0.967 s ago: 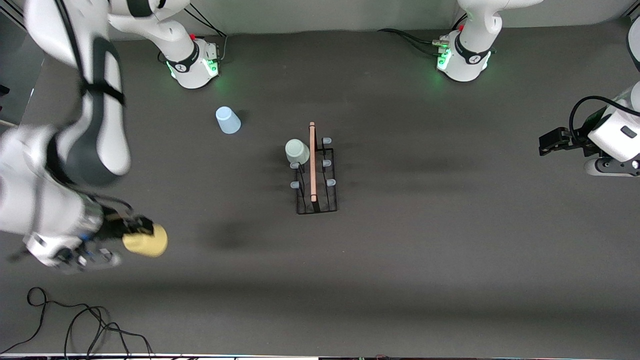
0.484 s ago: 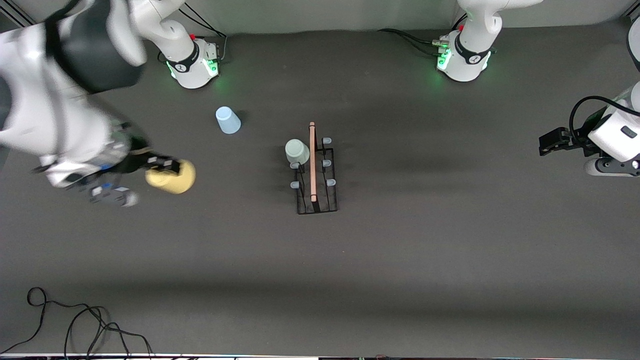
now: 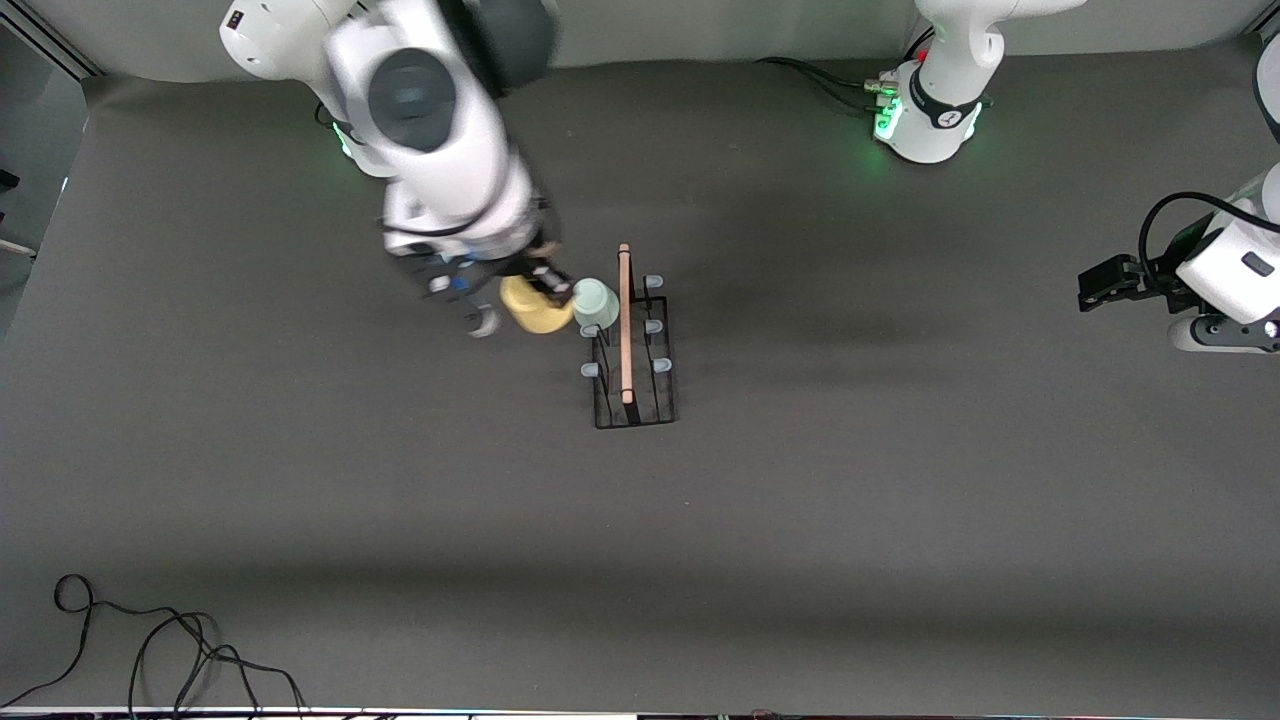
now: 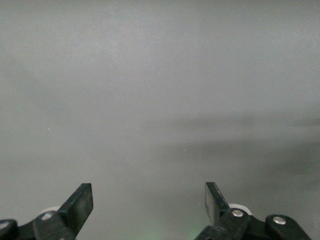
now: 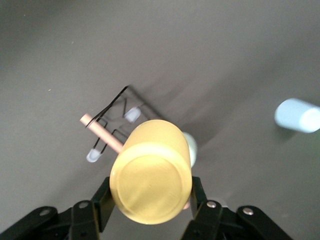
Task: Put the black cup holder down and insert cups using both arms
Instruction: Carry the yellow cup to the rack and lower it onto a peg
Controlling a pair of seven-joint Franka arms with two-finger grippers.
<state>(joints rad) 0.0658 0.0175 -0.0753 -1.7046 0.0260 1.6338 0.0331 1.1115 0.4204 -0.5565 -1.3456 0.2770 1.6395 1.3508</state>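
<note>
My right gripper (image 3: 548, 290) clamps the yellow cup (image 3: 535, 308) at the black cup holder's (image 3: 632, 385) nine-o'clock edge; the blue cup (image 5: 298, 115) hides under my arm; left gripper (image 3: 1095, 287) waits, jaws wide

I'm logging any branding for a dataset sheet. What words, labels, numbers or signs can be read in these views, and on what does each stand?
No readable text in any view.
Yellow cup, green cup, blue cup: plain, unmarked.
Black cup holder: no label.
Left arm's base: a small dark emblem on its band, too small to read.
Right gripper and left gripper: no markings visible.
</note>
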